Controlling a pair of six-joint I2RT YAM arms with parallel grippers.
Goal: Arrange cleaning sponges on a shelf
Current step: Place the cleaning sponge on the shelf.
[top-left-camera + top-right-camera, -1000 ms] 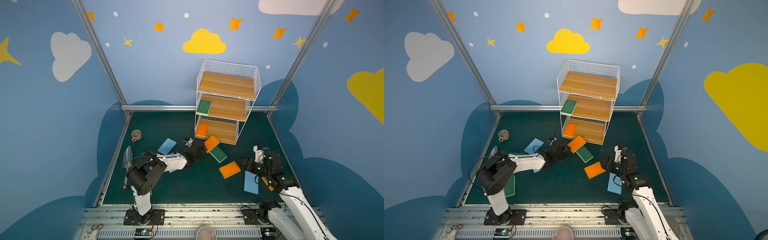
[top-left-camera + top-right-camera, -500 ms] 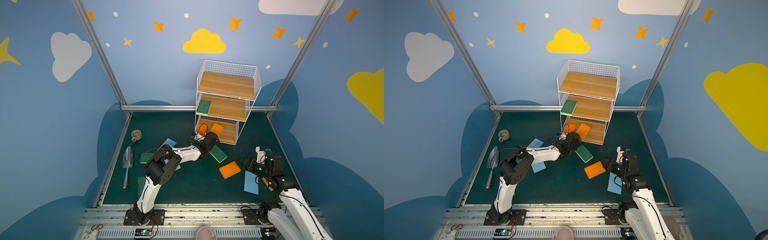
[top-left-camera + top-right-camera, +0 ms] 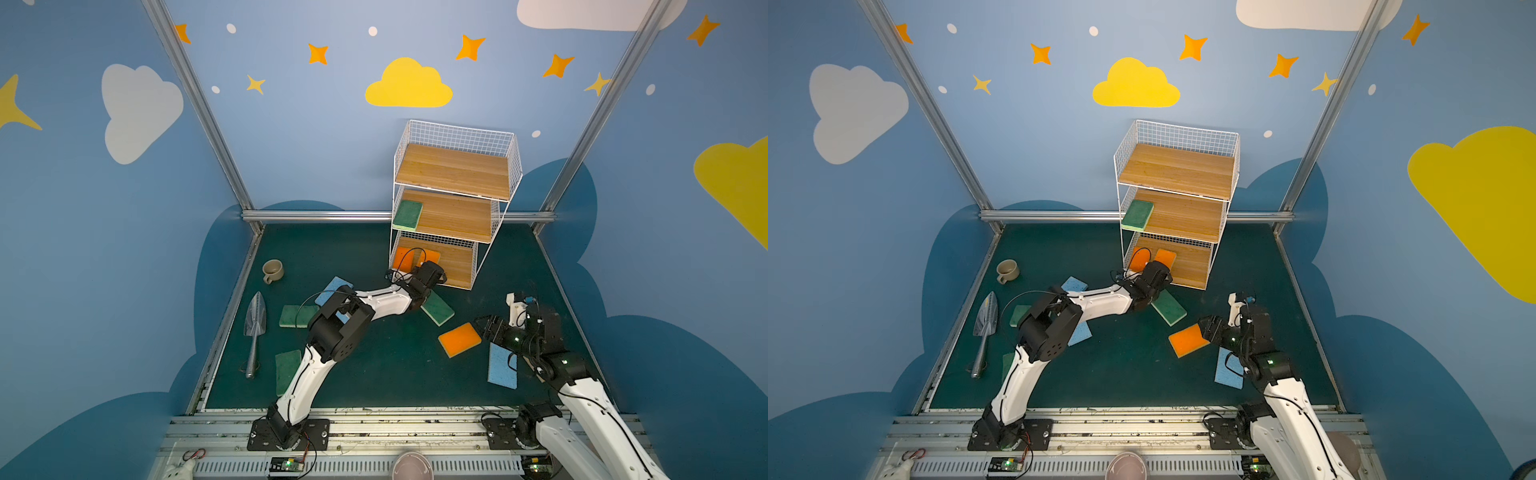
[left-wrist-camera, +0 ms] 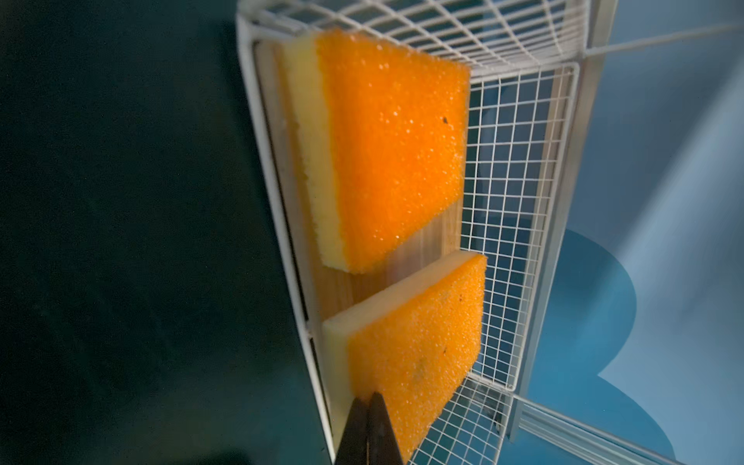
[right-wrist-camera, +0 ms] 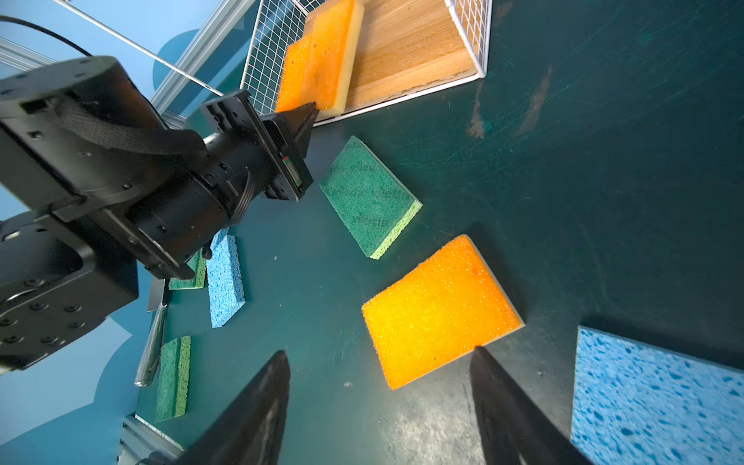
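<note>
Meanwhile, the left pincer (image 4: 367, 399), its jaws pressed together, is touching the near edge of an orange sponge (image 4: 418, 354) lying on the bottom board (image 3: 455, 266) of the shelf (image 3: 455, 170), beside a second orange sponge (image 4: 390, 153). A green sponge (image 3: 407, 215) is sitting on the middle board (image 3: 457, 216). The right pincer (image 5: 378, 353), jaws spread, is hovering just beside a third orange sponge (image 3: 460, 339) on the surface (image 3: 395, 374).
</note>
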